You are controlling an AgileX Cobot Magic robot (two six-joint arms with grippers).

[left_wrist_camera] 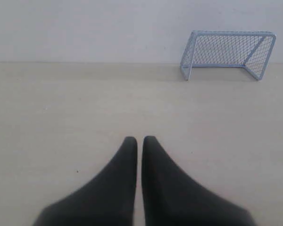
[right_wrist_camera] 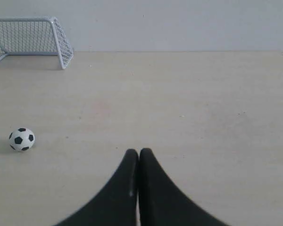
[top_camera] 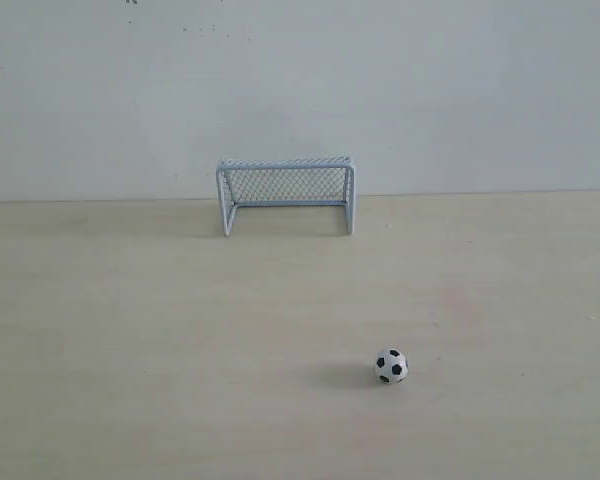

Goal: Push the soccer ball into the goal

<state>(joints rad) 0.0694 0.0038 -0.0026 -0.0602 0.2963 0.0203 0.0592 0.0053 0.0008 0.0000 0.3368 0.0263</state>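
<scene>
The soccer ball [top_camera: 391,366], small and white with black patches, rests on the pale table right of centre, well in front of the goal [top_camera: 286,194]. The goal has a pale tube frame and mesh netting and stands at the back against the wall, its mouth facing forward. In the right wrist view the ball [right_wrist_camera: 21,139] lies off to one side of my right gripper [right_wrist_camera: 138,151], which is shut and empty; the goal [right_wrist_camera: 33,40] is far beyond. My left gripper [left_wrist_camera: 139,139] is shut with nothing in it, and the goal [left_wrist_camera: 228,54] stands far ahead. Neither gripper shows in the exterior view.
A pale wooden tabletop [top_camera: 180,330] runs back to a plain light wall [top_camera: 300,90] just behind the goal. Nothing else stands on the table.
</scene>
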